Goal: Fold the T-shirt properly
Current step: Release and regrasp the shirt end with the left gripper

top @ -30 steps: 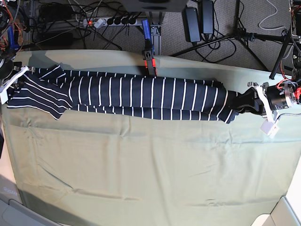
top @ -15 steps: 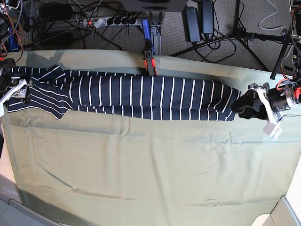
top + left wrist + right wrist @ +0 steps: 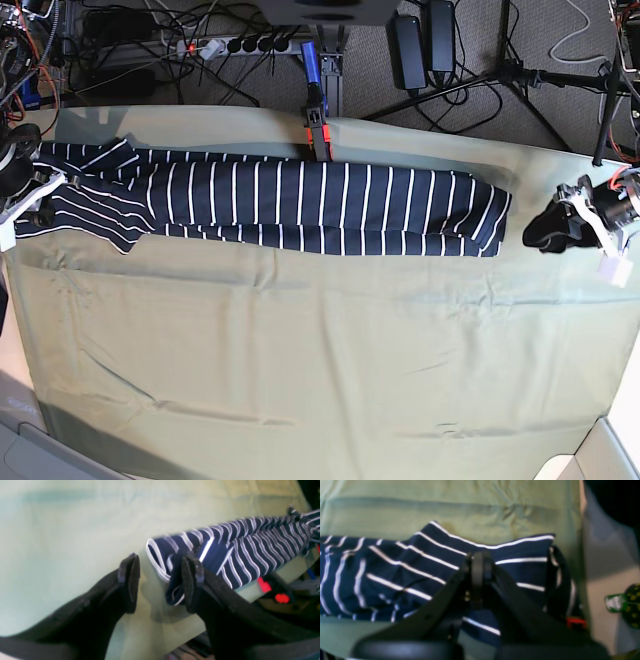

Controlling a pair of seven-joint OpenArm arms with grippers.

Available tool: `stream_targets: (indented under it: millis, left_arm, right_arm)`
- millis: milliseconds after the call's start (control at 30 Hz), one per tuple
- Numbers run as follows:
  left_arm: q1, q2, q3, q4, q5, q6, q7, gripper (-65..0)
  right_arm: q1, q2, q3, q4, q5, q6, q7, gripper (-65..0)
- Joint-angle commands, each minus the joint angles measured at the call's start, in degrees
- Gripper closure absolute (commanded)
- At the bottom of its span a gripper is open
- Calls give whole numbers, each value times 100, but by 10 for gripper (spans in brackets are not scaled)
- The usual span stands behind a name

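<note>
Base cam overhead, whole table; wrist cams close, low, sharing T-shirt (image 3: pixel 300 205) ends.

- T-shirt (image 3: pixel 300 205): dark navy with thin white stripes, folded into a long narrow band.
- Lies flat along the far edge of the table, running left to right in the base view.
- Sleeve end at base-view left is bunched, stripes slanted there.
</note>
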Motion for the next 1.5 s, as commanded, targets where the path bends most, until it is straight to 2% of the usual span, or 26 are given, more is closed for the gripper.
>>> stream_targets:
  millis: [0, 133, 300, 500, 700, 900, 1100, 1300, 1367, 1467]
  left_arm:
    - [-87, -68, -48, -28, -131, -93, -146, -307]
    - [-92, 48, -48, -361, -179, -93, -155, -347]
    - [-92, 214, -48, -461, -179, -93, -157, -348]
    - [-105, 492, -48, -542, -201, -93, -214, -348]
    - [-118, 553, -48, -546, -658, -93, 109, -348]
    - [-118, 719, -42, -605, -673, -93, 151, -348]
    - [-122, 590, -278, -616, -715, -93, 155, -348]
    - [-31, 238, -492, -616, -1749, -93, 874, -348]
    - [55, 155, -487, -616, -1843, -93, 1104, -349]
    - [170, 144, -476, -614, -1843, -93, 1106, -355]
  right_arm:
    - [44, 129, 63, -98, -39, -87, 208, 0]
    - [44, 142, 63, -673, -101, -90, 365, 0]
    - [44, 140, 63, -1071, -116, -90, 431, 0]
    - [44, 140, 63, -1117, -111, -90, 426, 0]
    - [44, 142, 63, -1117, -52, -90, 422, 0]
    - [44, 140, 63, -1117, 37, -90, 424, 0]
    - [42, 142, 63, -1117, 33, -87, 420, 0]
    - [44, 142, 63, -1117, 46, -87, 407, 0]
    - [44, 140, 63, -1117, 79, -87, 404, 0]
    - [44, 140, 63, -1117, 79, -87, 404, 0]
